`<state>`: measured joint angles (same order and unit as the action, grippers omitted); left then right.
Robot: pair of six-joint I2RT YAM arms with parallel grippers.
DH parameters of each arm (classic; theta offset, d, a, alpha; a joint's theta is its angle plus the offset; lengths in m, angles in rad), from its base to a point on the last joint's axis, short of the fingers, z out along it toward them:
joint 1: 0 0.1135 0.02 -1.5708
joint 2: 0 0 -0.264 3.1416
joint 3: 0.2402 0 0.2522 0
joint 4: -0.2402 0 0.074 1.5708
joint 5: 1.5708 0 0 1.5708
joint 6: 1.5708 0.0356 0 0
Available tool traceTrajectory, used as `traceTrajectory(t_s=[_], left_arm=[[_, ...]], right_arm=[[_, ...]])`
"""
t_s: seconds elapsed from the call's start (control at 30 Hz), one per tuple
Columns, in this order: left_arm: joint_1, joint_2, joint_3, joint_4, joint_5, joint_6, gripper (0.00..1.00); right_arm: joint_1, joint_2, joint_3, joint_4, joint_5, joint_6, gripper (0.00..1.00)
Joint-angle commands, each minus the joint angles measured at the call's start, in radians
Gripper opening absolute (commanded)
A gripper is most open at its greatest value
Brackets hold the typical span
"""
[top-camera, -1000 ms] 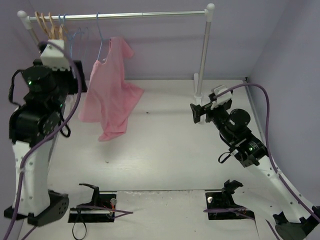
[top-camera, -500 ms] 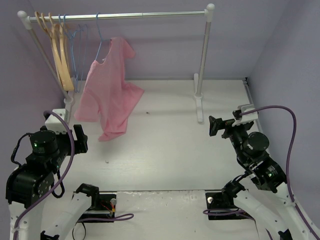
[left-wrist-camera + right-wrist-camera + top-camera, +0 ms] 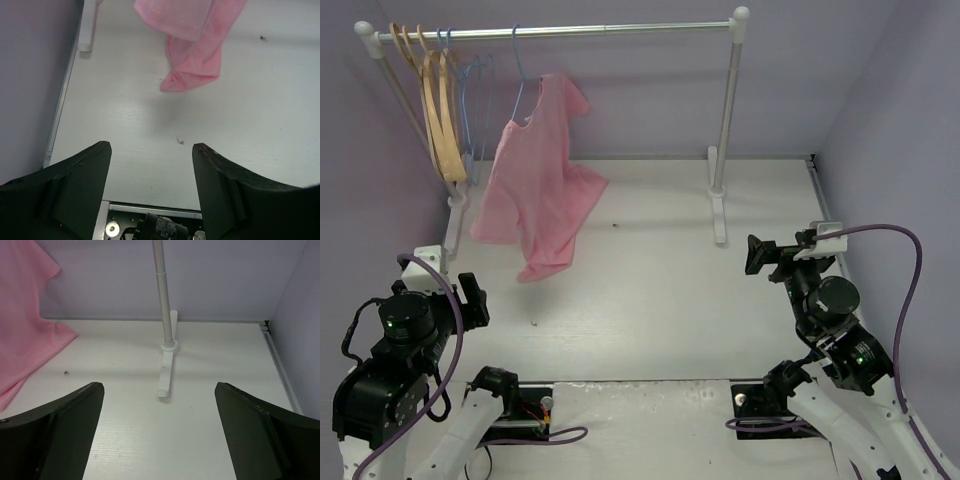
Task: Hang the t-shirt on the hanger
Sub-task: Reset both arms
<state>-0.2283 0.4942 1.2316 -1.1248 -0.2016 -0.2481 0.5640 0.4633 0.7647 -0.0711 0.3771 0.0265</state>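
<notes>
T-shirt (image 3: 535, 190) hangs lopsided from blue hanger (image 3: 523, 85) on rail (image 3: 620, 30), 11 o'clock in top view. Left gripper (image 3: 150, 150) at 8 o'clock, jaws wide, holding nothing. Right gripper (image 3: 159, 390) at 4 o'clock, jaws wide, holding nothing. Both well apart from T-shirt.

Top camera sits high behind my arms and looks down and forward at the whole rack (image 3: 725, 120), from far off. Left wrist camera points steeply down at the table (image 3: 250, 125) just in front of the rack's left foot, close in. Right wrist camera faces forward at the rack's right post, mid-range. All three catch the t-shirt (image 3: 535, 190) hanging from the rack.
</notes>
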Motion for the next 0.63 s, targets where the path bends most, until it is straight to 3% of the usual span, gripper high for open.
traceTrajectory(t_s=[0.0,0.6], left_arm=[[-0.002,0.032,0.009,0.062,-0.015,-0.02,0.66],[-0.003,0.035,0.028,0.053,-0.007,-0.011,0.66]], right_arm=[[0.002,-0.003,0.004,0.103,0.049,0.023,1.0],[0.002,0.034,0.024,0.091,0.082,0.033,1.0]])
